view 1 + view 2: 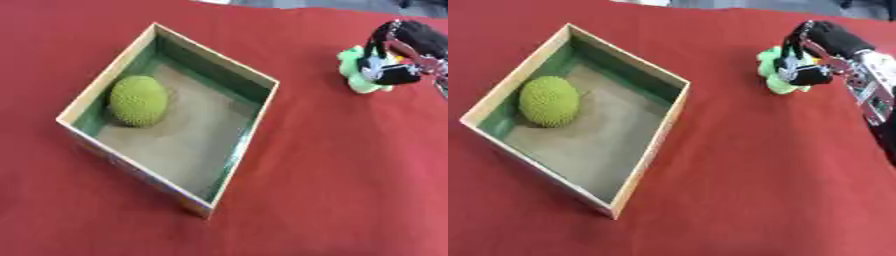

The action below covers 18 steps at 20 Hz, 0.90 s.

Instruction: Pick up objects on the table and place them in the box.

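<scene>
Fingers of the right hand (811, 60) curl round 1 light-green toy (776, 75), seemingly light, lumpy plastic; best grasped across its middle.

The box (171, 117) sat on the table's (350, 175) left side, a ball (137, 100) in its left corner. Far right, the right hand (820, 55) covered a toy (773, 80).
</scene>
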{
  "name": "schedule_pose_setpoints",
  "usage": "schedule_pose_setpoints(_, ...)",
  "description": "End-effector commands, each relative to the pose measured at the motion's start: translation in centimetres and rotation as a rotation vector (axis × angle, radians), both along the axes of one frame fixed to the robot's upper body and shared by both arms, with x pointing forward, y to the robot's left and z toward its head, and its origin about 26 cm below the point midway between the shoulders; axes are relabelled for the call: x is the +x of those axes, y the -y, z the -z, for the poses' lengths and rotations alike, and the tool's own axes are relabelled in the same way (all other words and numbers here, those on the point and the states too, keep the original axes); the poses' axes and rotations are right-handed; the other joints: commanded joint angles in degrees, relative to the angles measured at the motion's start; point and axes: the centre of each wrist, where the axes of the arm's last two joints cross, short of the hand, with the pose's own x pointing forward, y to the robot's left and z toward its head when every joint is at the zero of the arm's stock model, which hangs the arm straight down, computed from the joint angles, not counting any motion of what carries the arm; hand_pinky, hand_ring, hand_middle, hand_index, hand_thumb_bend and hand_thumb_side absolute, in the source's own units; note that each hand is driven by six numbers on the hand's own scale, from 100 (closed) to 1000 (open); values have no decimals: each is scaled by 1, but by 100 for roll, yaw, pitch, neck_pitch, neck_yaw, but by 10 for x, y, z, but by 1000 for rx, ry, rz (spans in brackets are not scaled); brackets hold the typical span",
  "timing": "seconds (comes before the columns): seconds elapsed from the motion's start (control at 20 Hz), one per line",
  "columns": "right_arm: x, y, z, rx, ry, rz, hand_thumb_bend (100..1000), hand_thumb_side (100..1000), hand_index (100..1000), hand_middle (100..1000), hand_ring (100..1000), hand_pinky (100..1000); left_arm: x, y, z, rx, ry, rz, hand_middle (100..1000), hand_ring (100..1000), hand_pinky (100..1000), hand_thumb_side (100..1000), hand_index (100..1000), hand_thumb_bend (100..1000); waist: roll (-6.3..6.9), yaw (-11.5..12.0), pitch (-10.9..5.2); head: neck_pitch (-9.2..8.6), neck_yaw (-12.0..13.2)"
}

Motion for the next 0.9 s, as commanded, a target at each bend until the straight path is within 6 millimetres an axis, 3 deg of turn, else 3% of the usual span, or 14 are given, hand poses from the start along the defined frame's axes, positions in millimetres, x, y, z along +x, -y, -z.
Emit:
schedule_pose_setpoints(0.05,-11,6,-30,-7,51,-24,100,259,450,288,763,757,-4,0,-7,8,24,5,701,787,836,696,868,138,20,-29,-85,5,12)
schedule_pose_setpoints(0.35,-25,-3,-53,30,97,-98,100,238,465,296,766,759,-4,0,-7,10,17,3,700,786,836,695,868,138,29,-65,-133,29,24)
schedule_pose_setpoints(0.45,-29,-3,-56,23,92,-84,100,262,597,425,830,777,-4,0,-6,10,15,3,700,786,836,695,868,138,30,-73,-140,37,27)
schedule_pose_setpoints(0.5,-30,-3,-56,7,71,-75,100,290,786,615,938,813,-4,0,-6,11,15,3,700,786,836,696,868,138,30,-74,-141,41,27)
schedule_pose_setpoints(0.6,-33,-2,-55,-36,7,-75,100,310,936,777,1000,885,-4,-1,-6,11,13,2,701,786,836,698,868,137,31,-77,-139,48,27)
schedule_pose_setpoints(0.7,-36,1,-55,-82,-79,-102,100,343,993,839,1000,945,-4,-1,-6,13,11,1,702,786,837,700,868,136,29,-86,-135,57,35)
schedule_pose_setpoints(0.9,-44,9,-61,-212,-179,-130,100,383,1000,880,1000,979,-4,0,-5,16,8,3,703,786,837,700,869,137,32,-115,-136,72,42)
